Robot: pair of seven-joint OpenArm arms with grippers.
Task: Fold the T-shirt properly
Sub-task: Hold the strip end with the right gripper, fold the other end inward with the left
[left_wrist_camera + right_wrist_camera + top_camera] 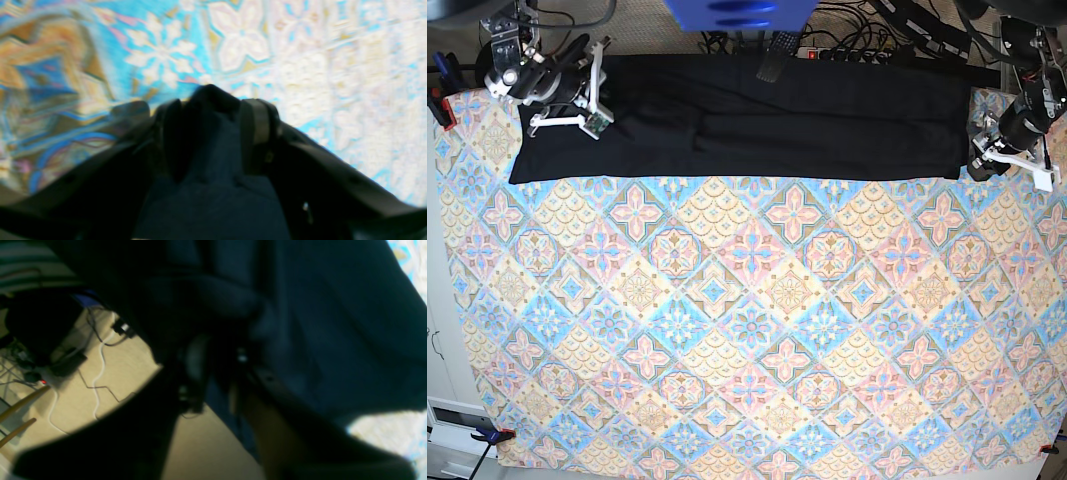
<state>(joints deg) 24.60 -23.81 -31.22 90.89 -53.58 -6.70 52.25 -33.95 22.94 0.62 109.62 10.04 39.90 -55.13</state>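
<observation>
Setting reads as a robotics lab or test room, not a home. A work table (747, 330) is covered with a patterned cloth in blue, orange and pink tiles, held by clamps (489, 434) at 7 o'clock and at 10 o'clock. Two camera-carrying arms are mounted at the far corners, 11 and 1 o'clock. Beyond the 12 o'clock edge, a power strip (857, 54) and loose cables (100, 373) lie on a beige floor (133, 373).
</observation>
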